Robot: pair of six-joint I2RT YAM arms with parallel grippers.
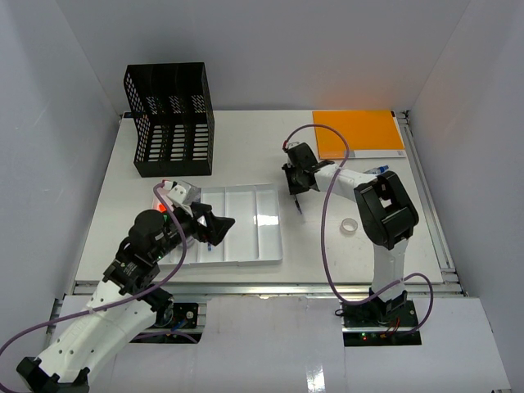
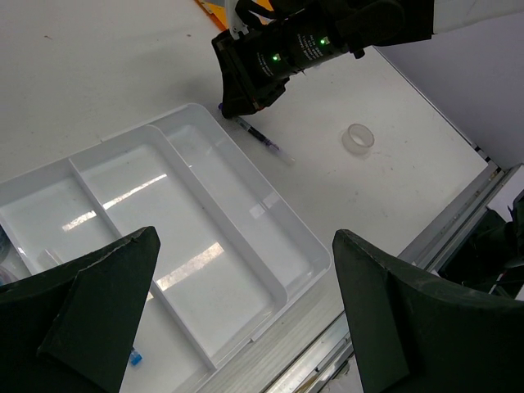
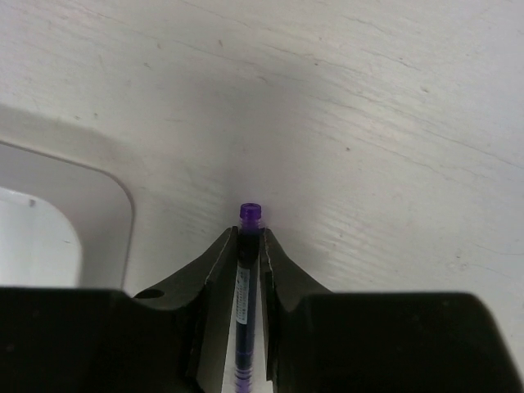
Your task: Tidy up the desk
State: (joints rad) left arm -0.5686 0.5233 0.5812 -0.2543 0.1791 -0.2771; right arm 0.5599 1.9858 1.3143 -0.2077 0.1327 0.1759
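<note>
The right tool pinched the pen on the surface right of the tray; lifting straight before swinging left seemed wisest

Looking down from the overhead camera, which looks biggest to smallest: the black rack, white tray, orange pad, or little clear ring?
1. Black rack and white tray: about alike; the rack stands taller, nearer the camera, so unsure.
2. Orange pad.
3. Clear ring.

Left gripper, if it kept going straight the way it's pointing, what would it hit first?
Probably the right arm: the open left gripper aims almost level over the white tray toward it, with nothing in between. Exact depth is hard to judge.
</note>
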